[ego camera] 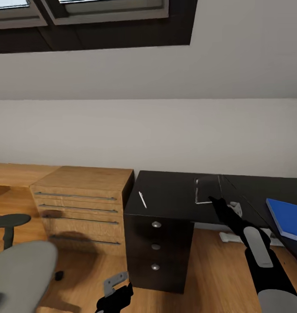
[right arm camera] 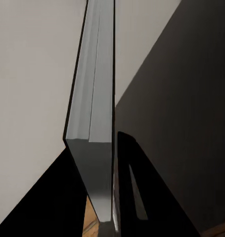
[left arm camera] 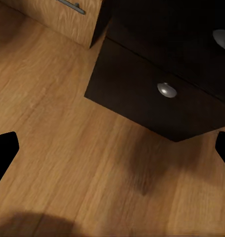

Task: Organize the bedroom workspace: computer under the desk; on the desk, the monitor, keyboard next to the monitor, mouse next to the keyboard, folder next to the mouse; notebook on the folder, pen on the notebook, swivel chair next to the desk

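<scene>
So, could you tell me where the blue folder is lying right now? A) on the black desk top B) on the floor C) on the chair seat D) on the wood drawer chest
A: the folder lies flat on the desk, at its right end.

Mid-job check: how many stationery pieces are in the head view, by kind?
Pen: 1
Notebook: 1, at the right tool
Folder: 1
Total: 3
</scene>
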{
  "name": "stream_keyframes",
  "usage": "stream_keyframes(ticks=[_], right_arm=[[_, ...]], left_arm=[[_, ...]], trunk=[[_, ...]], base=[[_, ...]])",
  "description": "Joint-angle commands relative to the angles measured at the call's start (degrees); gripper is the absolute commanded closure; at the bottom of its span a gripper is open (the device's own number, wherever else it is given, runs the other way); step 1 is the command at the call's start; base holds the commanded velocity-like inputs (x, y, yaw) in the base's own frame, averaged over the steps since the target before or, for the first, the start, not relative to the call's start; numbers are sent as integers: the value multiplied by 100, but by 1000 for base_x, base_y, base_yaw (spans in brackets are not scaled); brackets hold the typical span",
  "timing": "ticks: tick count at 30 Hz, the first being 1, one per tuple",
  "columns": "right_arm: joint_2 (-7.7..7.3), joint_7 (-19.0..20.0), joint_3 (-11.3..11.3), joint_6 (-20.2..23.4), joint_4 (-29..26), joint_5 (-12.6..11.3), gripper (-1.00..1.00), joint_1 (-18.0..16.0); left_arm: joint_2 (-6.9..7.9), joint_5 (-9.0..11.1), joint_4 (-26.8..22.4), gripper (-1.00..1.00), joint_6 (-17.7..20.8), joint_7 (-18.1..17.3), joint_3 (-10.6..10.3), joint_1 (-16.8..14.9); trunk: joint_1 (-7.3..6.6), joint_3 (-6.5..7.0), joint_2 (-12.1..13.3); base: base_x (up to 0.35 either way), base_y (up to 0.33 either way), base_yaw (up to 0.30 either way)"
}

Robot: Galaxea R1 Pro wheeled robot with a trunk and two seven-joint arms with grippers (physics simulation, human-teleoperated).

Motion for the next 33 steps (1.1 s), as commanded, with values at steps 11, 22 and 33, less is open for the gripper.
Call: stream_keyframes(ticks=[11, 22, 33], right_arm=[[-87, 14, -647, 136, 20, -25, 100, -5], [-88, 18, -699, 150, 20, -21, 100, -5], [-75, 64, -696, 145, 20, -27, 100, -5]], left_arm=[[14, 39, 9, -100, -49, 32, -18, -9], [18, 38, 9, -100, -48, 30, -18, -9], [22, 39, 9, -100, -48, 30, -10, -9]], trunk=[[-1, -6, -3], [-1, -6, -3], [-1, -6, -3]], base=[[0, -179, -296], [0, -311, -297], [0, -36, -108]])
